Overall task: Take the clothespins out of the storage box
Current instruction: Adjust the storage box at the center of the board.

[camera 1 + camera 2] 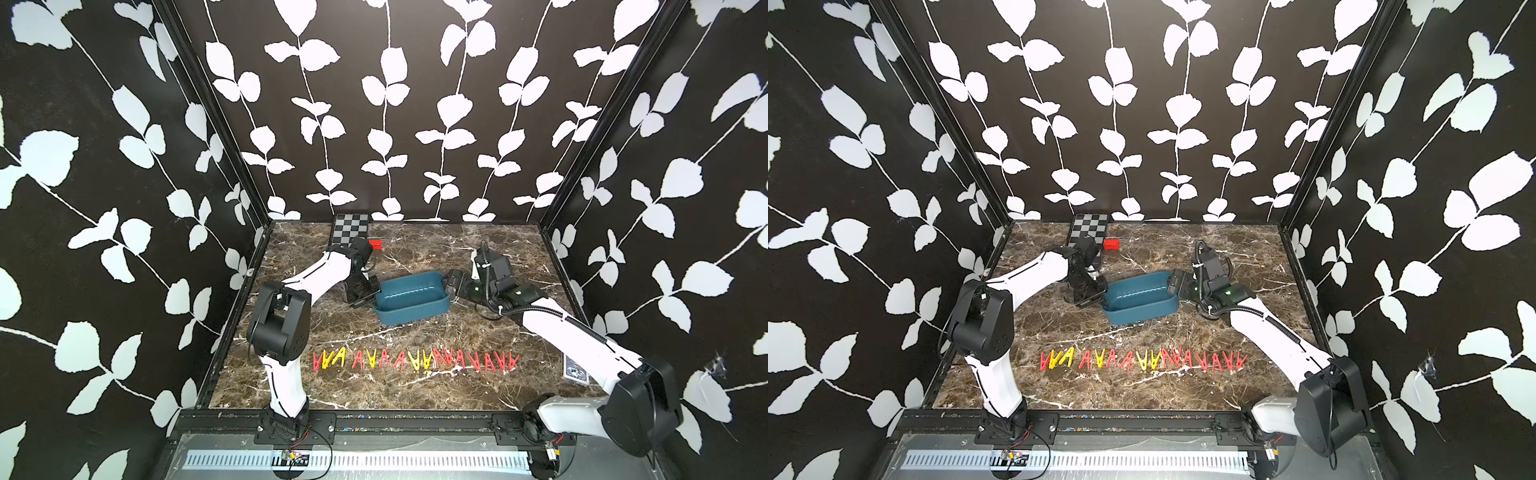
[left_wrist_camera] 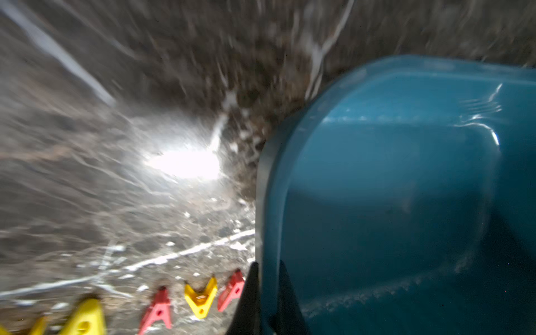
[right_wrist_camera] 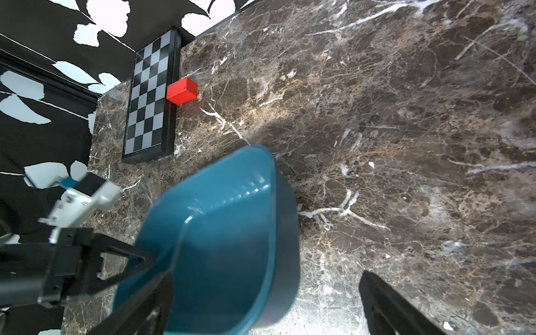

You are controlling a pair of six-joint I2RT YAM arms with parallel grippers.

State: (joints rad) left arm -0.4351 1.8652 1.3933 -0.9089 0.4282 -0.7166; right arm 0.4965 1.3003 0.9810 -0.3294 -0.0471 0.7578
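The box looks empty; the pins you see lie in a row outside. Your left gripper pinches its rim, right gripper stands open.

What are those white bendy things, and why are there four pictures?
They are two robot arms, each ending in a pincer for grabbing. Two pictures come from two cameras high above, looking down on the whole brown marble table. The other two come from small cameras on the arms' wrists. The left pincer is shut on the rim of a teal-blue plastic box, which is tipped up and looks empty. The right pincer is open at the box's other end. Near the front lies a row of small red and yellow plastic clothespins. At the back are a black-and-grey checkered board and a small red block.
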